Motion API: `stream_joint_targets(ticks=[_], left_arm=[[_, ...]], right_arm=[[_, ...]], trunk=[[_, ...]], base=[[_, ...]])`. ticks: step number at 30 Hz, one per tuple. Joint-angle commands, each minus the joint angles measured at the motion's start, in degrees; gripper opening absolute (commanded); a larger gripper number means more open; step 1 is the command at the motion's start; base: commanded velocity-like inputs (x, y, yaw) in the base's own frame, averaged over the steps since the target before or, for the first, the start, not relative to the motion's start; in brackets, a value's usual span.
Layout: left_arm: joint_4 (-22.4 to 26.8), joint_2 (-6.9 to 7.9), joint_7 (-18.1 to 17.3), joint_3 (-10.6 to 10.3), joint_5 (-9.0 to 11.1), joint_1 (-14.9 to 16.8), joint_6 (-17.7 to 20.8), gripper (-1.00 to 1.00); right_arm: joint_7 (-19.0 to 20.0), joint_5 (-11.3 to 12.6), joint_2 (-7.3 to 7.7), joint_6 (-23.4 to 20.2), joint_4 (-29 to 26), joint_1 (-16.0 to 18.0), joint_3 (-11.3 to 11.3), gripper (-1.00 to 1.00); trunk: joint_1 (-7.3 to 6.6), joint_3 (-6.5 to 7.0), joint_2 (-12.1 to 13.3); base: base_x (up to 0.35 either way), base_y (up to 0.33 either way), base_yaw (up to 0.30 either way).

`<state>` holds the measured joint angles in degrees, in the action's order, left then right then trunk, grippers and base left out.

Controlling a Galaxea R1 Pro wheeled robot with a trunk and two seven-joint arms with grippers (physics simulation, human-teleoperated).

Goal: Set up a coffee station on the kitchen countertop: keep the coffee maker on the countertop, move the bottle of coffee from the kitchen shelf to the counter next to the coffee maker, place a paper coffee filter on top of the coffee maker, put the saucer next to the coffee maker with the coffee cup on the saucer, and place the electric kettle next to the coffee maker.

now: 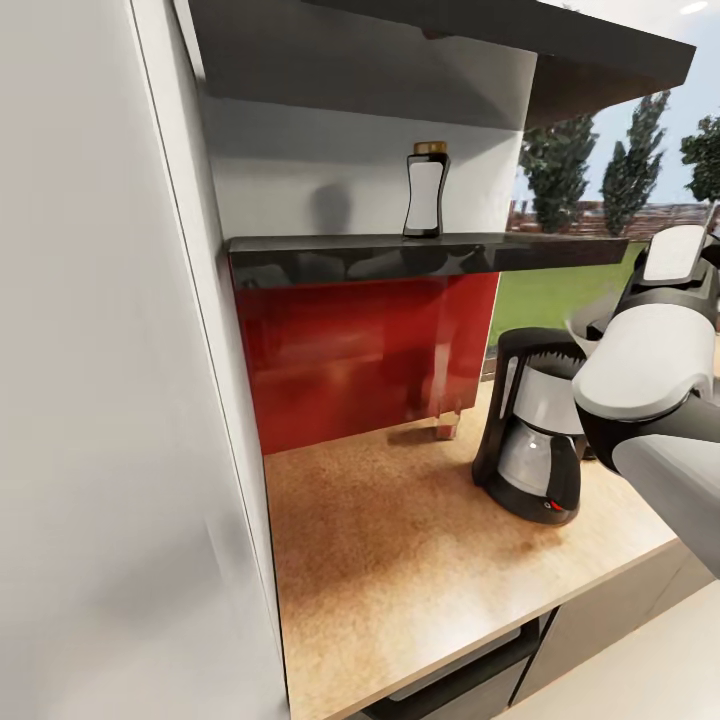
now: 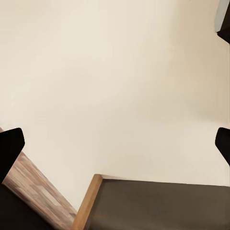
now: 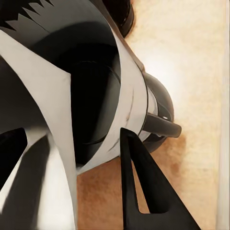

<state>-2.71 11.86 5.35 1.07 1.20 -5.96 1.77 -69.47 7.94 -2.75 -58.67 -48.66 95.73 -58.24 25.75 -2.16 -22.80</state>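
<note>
The bottle of coffee [image 1: 426,190], dark with a gold cap and a white label, stands upright on the black shelf [image 1: 330,245]. On the cork-coloured countertop [image 1: 400,560] below sits the black coffee maker [image 1: 530,430] with its glass carafe. My right arm [image 1: 650,390] reaches over it from the right. A white paper coffee filter [image 1: 578,335] shows at the machine's top. In the right wrist view my right gripper [image 3: 72,139] is open at the filter [image 3: 52,110], just above the coffee maker [image 3: 158,110]. My left gripper [image 2: 115,143] is open and faces a plain cream surface.
A tall white cabinet side [image 1: 100,400] walls off the left. A glossy red backsplash [image 1: 360,350] runs under the shelf, and a dark upper cabinet [image 1: 400,50] hangs above it. Bare counter lies left of the coffee maker. A window with trees [image 1: 600,170] is at the right.
</note>
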Motion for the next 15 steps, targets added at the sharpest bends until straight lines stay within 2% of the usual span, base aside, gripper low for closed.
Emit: stream_joint_targets(ticks=[1, 8, 11, 15], left_arm=[[0.08, 0.00, 0.10, 0.12, 0.12, 0.00, 0.21, 1.00], [0.08, 0.00, 0.10, 0.12, 0.12, 0.02, 0.17, 1.00], [0.08, 0.00, 0.10, 0.09, 0.12, -0.01, 0.16, 1.00], [0.08, 0.00, 0.16, 0.10, 0.12, 0.00, 0.15, 1.00]], right_arm=[[-0.67, 0.58, -0.03, -0.32, -0.06, 0.05, -0.03, -1.00], [-0.84, 0.58, -0.25, -0.31, 0.08, 0.07, -0.23, -1.00], [-0.79, 0.58, -0.31, -0.31, 0.26, 0.07, -2.23, -1.00], [-0.82, 0.58, -0.39, -0.31, 0.35, 0.06, -3.06, -1.00]], trunk=[[0.04, -0.12, -0.12], [0.04, -0.12, -0.12], [0.04, -0.12, -0.12], [0.04, -0.12, -0.12]], base=[[0.000, 0.000, 0.000], [0.000, 0.000, 0.000], [0.000, 0.000, 0.000], [0.000, 0.000, 0.000]])
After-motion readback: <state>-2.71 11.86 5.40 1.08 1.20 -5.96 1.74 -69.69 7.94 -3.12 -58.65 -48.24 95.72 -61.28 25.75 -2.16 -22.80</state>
